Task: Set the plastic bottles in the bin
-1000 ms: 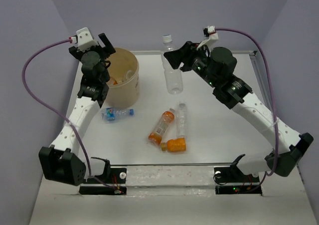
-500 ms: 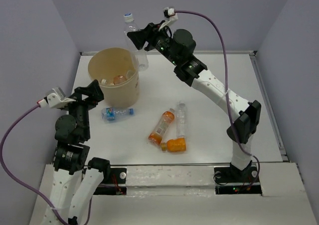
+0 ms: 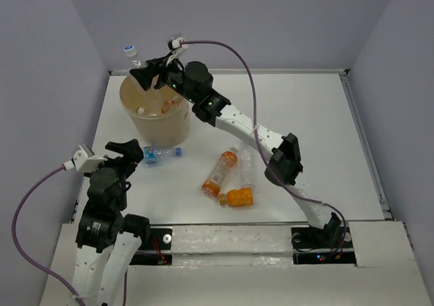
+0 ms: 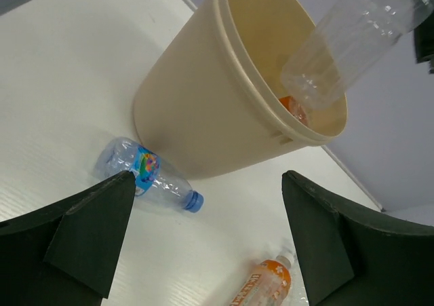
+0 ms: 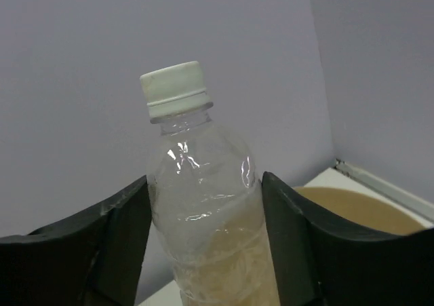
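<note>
Right gripper (image 3: 144, 77), swung from one o'clock to ten o'clock, pinches the clear white-capped plastic bottle (image 5: 203, 204) base-down over the round cream plastic bin (image 4: 196, 116); release should drop it inside. Left gripper (image 3: 129, 150), withdrawn to eight o'clock, is spread and empty.

Bright, even, diffuse light from overhead. Worktop (image 3: 325, 129) is near blown-out white in the top view, and shadows on it are soft and faint. Top view slightly soft overall. Left wrist: fingers (image 4: 88, 238) dark and defocused in the bottom corners; bin (image 4: 196, 109) shaded inside, evenly lit outside. Right wrist: small glints on the bottle (image 5: 203, 204) shoulder, wall (image 5: 81, 48) flat, fingers near-black with no detail.
</note>
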`<state>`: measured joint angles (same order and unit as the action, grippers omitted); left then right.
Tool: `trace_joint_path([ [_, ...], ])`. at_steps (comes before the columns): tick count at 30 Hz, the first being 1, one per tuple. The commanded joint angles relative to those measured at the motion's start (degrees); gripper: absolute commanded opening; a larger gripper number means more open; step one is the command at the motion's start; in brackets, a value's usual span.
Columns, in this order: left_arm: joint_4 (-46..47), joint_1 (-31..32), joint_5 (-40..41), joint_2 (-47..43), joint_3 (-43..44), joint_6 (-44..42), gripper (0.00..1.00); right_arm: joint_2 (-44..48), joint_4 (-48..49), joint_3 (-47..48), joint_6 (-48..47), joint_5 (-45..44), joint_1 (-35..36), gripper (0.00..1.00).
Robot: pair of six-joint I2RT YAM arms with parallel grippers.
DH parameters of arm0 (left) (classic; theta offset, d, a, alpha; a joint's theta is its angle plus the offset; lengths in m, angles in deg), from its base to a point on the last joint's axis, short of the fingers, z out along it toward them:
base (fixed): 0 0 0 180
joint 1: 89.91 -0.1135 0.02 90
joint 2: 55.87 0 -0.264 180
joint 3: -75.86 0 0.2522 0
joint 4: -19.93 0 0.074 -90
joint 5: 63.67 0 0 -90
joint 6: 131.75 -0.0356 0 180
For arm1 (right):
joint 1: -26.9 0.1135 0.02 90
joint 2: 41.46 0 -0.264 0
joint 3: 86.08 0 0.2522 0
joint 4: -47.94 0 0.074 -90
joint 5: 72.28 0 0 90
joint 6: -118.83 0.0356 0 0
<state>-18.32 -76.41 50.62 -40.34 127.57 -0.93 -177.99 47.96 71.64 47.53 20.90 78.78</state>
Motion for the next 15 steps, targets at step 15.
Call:
trace_joint_path([
  [15, 5.66, 0.04, 2.24, 7.75, -15.98, 27.55, 0.99, 29.36, 5.29, -40.38, -5.42, -1.59, -0.73, 0.94],
])
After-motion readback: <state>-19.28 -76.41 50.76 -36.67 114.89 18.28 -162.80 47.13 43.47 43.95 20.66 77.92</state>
